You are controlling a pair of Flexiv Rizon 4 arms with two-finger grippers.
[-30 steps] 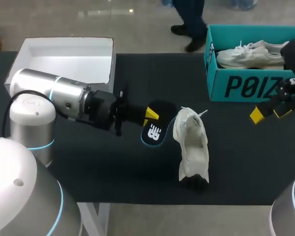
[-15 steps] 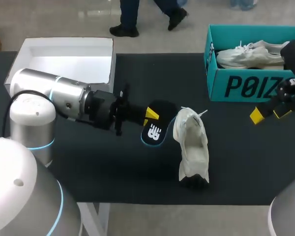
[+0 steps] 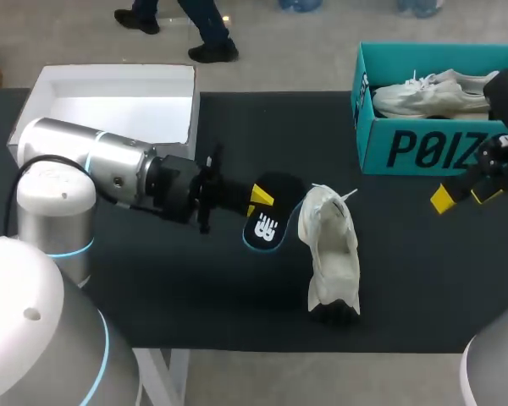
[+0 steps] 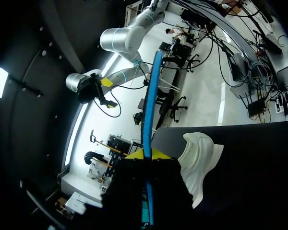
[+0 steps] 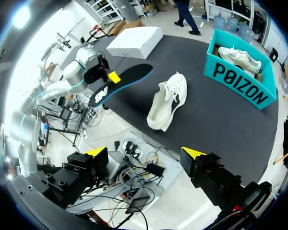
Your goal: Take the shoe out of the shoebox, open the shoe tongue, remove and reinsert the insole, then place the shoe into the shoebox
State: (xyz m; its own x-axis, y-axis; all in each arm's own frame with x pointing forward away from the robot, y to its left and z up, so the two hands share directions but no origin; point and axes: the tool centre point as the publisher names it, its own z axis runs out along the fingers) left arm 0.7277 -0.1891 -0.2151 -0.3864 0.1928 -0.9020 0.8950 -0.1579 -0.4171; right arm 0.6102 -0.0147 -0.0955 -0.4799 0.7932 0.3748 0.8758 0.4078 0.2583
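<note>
A white shoe lies on the black table near its front edge, heel end toward me. My left gripper is shut on the black, blue-edged insole, holding it just left of the shoe and above the table. In the left wrist view the insole is edge-on between the yellow tips, with the shoe beside it. My right gripper hangs open and empty in front of the teal shoebox. From the right wrist view, the shoe and insole lie far ahead of the open right gripper.
The teal shoebox at the back right holds a second white shoe. An open white box stands at the back left. Bare black tabletop stretches between the shoe and the right arm.
</note>
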